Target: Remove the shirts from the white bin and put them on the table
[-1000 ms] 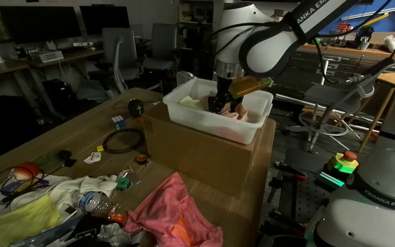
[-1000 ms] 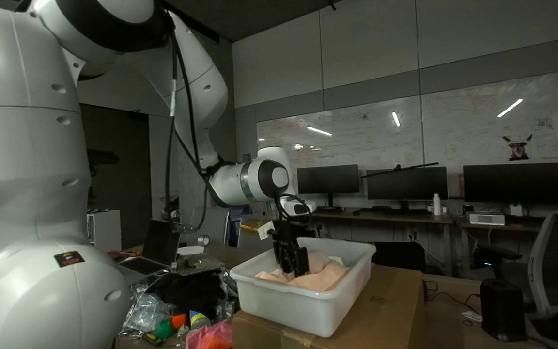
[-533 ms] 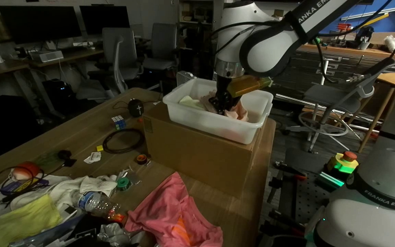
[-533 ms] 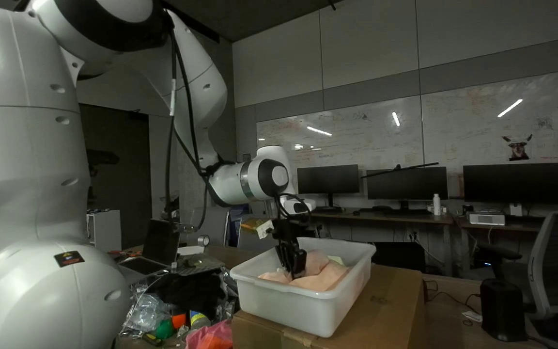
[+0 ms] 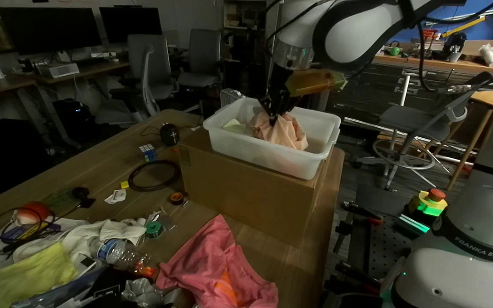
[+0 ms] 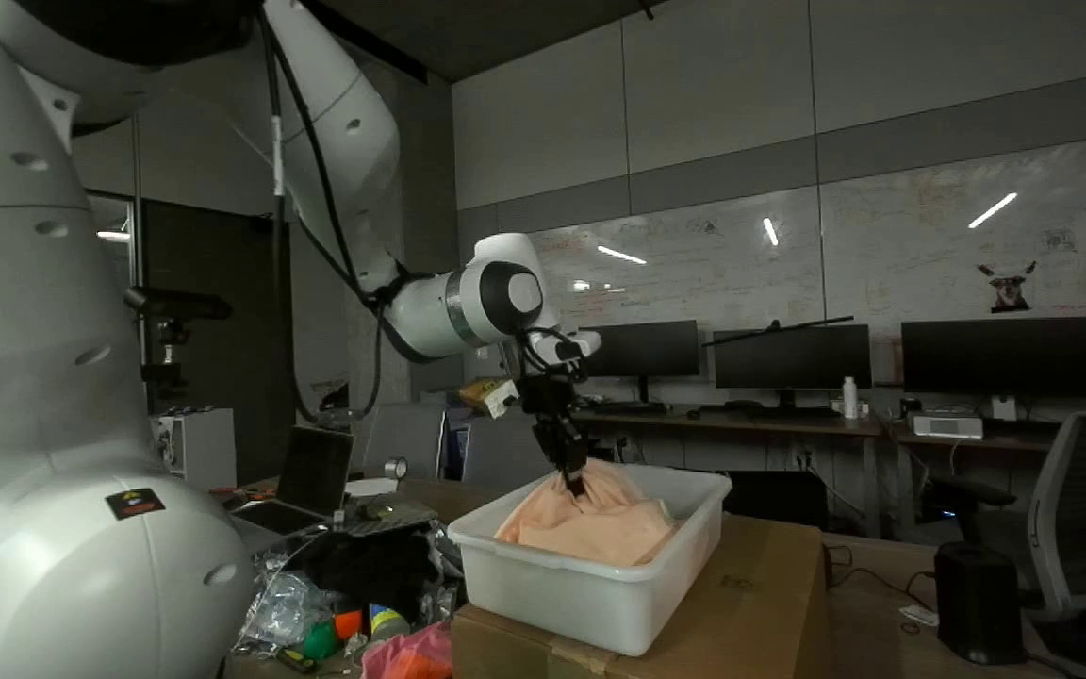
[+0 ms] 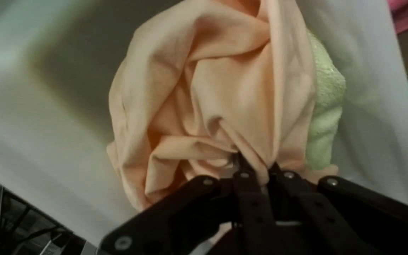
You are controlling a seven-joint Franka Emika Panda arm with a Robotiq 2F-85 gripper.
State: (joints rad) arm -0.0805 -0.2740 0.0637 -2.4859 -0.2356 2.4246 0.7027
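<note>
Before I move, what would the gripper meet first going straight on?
Likely more of the peach shirt the gripper holds, bunched below it in the white bin; how deep is hidden.

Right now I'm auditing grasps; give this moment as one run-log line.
jaws: closed on peach cloth; white bin: bunched peach cloth, pale green cloth; table: pink cloth

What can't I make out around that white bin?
Wrist view: how far the green cloth reaches; the peach cloth covers part of it.
Wrist view: whatever lies beneath the peach cloth, hidden by its folds.
In an exterior view: the end of the pink shirt, cut off by the bottom edge.
In an exterior view: print on the bottle label, too small.
</note>
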